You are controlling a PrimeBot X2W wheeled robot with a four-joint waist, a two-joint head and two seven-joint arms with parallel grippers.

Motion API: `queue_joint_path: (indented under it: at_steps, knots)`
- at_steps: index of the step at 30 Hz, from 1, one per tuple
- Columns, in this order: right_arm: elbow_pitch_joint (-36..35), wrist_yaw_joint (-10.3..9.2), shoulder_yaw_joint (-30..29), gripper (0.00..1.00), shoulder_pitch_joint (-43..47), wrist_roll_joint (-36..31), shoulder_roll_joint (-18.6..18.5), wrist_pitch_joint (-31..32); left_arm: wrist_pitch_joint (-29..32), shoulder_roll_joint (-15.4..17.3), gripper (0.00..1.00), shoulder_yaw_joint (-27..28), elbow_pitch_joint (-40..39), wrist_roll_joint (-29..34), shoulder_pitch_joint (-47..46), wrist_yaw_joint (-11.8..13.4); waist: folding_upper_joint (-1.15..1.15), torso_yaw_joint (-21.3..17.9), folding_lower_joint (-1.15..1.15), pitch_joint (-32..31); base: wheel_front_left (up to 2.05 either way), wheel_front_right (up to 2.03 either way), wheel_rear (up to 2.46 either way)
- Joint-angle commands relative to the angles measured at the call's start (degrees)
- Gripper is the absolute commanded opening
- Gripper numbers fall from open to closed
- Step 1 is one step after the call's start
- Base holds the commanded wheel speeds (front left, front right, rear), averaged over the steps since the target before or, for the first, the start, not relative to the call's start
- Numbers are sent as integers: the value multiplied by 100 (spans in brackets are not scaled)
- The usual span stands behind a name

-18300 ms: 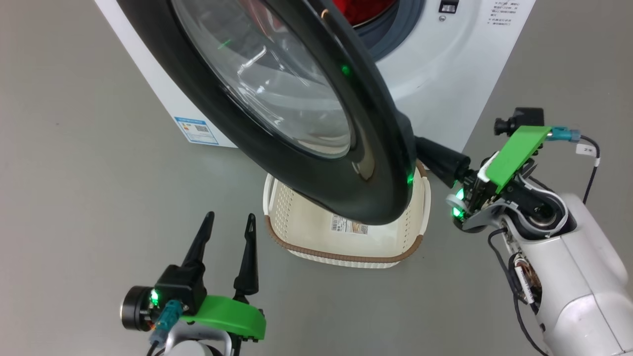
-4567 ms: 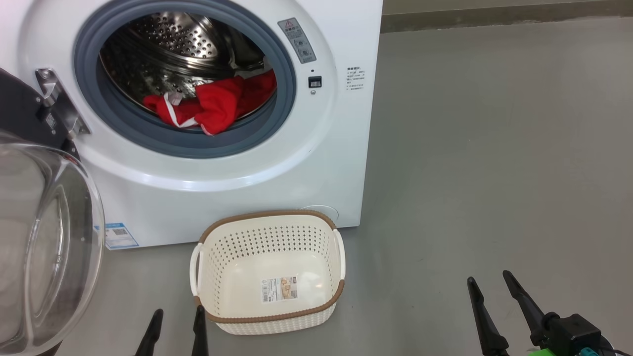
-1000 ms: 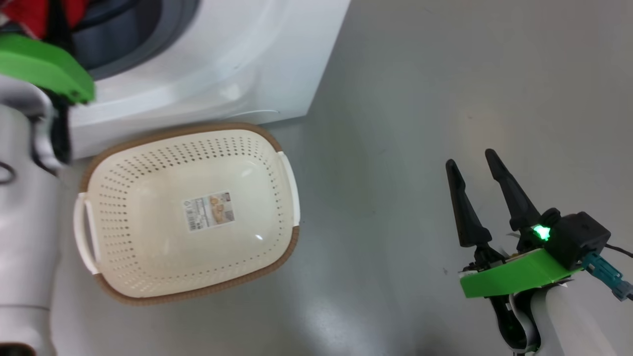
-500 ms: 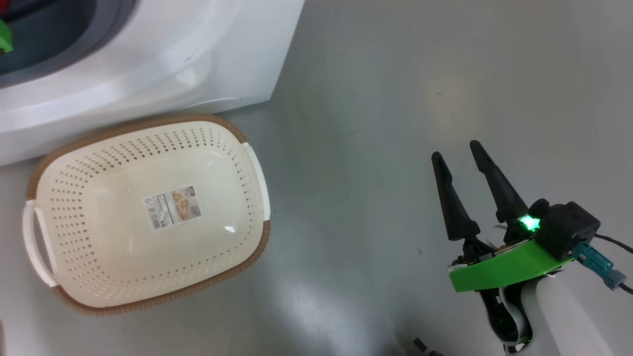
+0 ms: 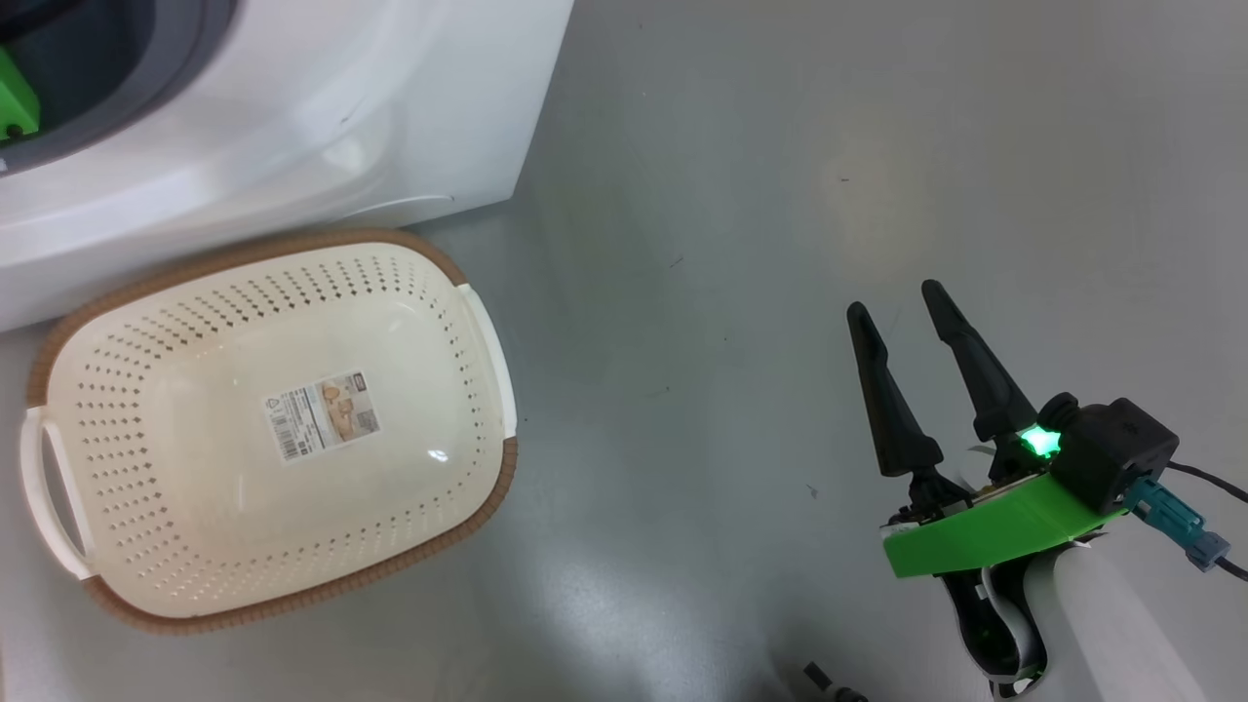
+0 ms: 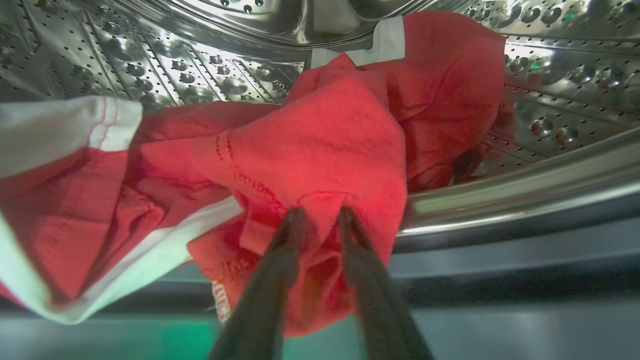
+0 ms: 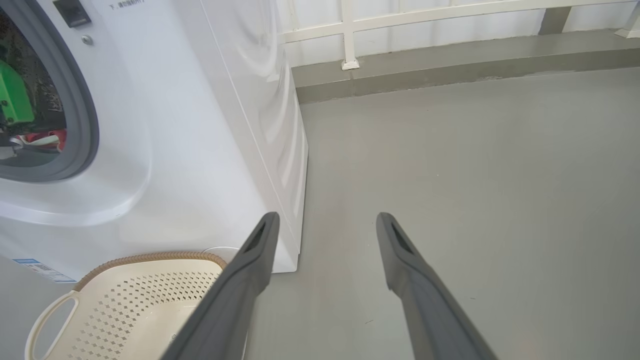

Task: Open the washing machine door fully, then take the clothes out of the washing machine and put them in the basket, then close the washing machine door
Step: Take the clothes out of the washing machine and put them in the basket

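Pinches a puckered fold of the red clothes (image 6: 320, 140) with the left gripper (image 6: 320, 216), fingers drawn close, at the front lip of the drum (image 6: 150, 60) inside the washing machine (image 5: 292, 117). Holds the right gripper (image 5: 895, 297) spread and empty above the floor (image 5: 731, 195). Looks soft, light and limp, likely to trail and snag. Better taken deep in a thick bunch than by the thin hem, then lifted clear toward the empty basket (image 5: 487, 487) just in front.

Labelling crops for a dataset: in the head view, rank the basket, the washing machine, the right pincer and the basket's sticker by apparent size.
1. basket and washing machine: about alike; the machine is cut off by the frame.
2. right pincer.
3. sticker.
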Motion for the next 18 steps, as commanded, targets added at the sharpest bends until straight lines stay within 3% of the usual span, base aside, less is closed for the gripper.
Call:
queue_joint_path:
  at_steps: [1,8,18]
  knots:
    - [-109,19,126,100,-38,95,-47,-36,56,263,0,52,-95,-50,-89,57,0,-9,0,-2,0,0,0]
    - [-91,19,130,100,-46,86,-47,-36,166,314,0,-4,-71,-67,-32,69,0,-13,0,-54,0,0,0]
    - [-66,19,130,100,30,-12,-47,-36,-456,318,0,6,-352,-127,256,62,0,152,0,-287,0,0,0]
